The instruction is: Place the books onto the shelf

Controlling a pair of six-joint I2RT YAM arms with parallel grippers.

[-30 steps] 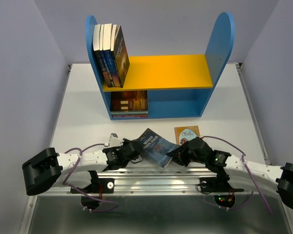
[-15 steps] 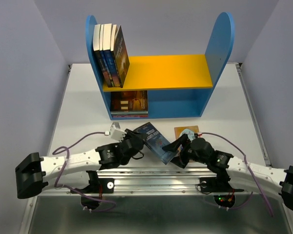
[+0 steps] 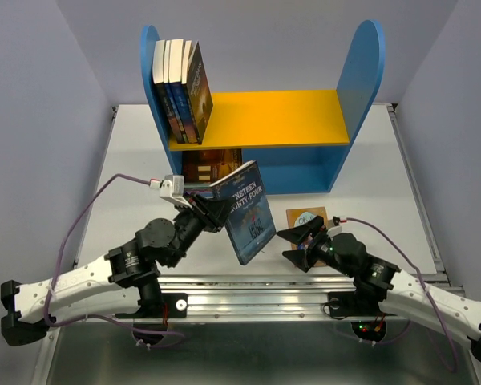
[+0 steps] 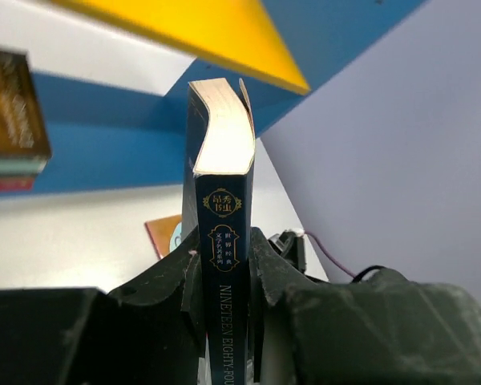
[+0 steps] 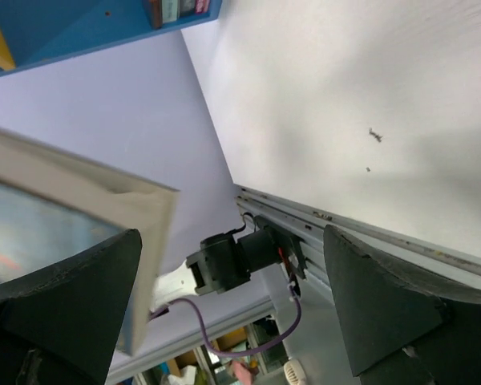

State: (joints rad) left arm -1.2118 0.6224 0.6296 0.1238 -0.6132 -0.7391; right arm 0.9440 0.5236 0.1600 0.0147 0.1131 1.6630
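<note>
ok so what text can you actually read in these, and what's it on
"NINETEEN EIGHTY-FOU", cut off at the frame edge: spine of the blue book.
"NETEEN EIGHTY-FOUR", start hidden: same book's cover, top view.
Spine emblems, the title on the tan book, spines of the shelved books: too small or blurred to read.

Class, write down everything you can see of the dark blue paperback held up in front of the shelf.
The dark blue paperback is thin, with white title lettering on a glossy illustrated cover, gold emblems on the spine and cream page edges; one cover curls away slightly at the top. It hangs tilted above the table, before the shelf's lower compartment. The left gripper clamps it by the spine, with fingers pressed on both covers.
</note>
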